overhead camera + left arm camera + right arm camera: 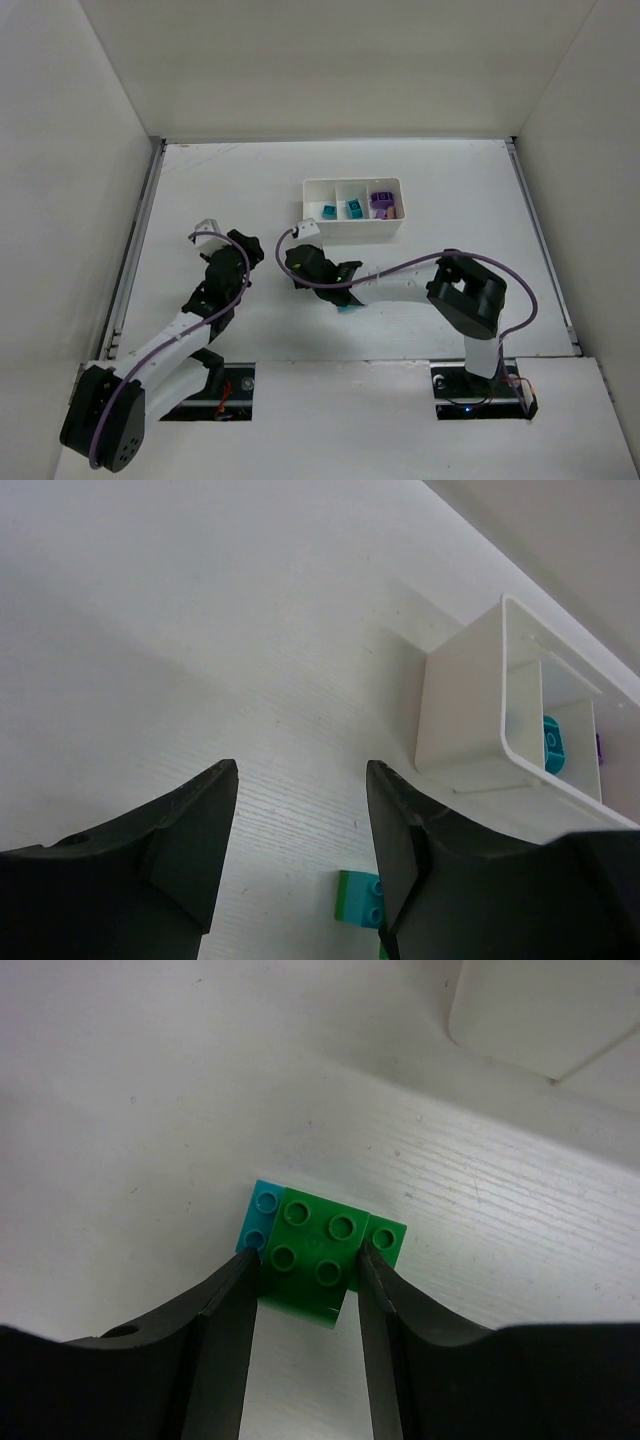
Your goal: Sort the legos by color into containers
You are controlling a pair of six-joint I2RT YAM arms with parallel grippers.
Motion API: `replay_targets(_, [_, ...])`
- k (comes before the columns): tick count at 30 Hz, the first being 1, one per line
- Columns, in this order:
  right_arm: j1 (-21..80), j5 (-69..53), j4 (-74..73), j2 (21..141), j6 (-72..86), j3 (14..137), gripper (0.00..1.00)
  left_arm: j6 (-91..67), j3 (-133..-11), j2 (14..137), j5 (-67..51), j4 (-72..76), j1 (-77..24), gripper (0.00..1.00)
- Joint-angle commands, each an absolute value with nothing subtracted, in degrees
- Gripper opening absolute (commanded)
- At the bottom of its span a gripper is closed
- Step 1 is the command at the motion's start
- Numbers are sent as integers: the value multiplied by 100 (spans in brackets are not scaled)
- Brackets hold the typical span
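Observation:
A clump of legos, a green brick [312, 1250] with a teal brick [262, 1212] stuck on its left, sits between the fingers of my right gripper [307, 1258]. Both pads press the green brick's sides just over the table. In the top view the clump is hidden under the right gripper [338, 292]. In the left wrist view the clump [358, 897] lies by my right fingertip. My left gripper [300, 772] is open and empty over bare table; in the top view the left gripper [238, 250] is left of the right one. The white tray [352, 230] holds teal bricks [352, 208] and purple ones [382, 203].
The tray's near corner [460, 710] shows at the right of the left wrist view, with a teal brick [552, 745] inside. White walls enclose the table on the left, back and right. The two grippers are close together at mid-table.

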State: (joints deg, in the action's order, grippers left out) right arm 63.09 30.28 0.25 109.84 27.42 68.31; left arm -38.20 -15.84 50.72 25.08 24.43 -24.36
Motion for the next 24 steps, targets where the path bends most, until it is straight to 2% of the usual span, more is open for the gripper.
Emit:
replay_targets(1, [6306,3234,201,10479,2566,6391,25,-3885,-1696,5316,2286,2689,-2570,53])
replay_targets(7, [5964,2665,799,9476,2478,5696,26,-4024,-1995,5713,1373,2760,-2702,59])
replay_targets(15, [5349,1408,1502,8869,2812,5133,28,-5289,-1960,5397,-130,2751,-2615,63])
replay_targets(24, [5216,879,1766,8675,2988,4992,29,-6301,-1749,5484,-641,3234,-2685,64])
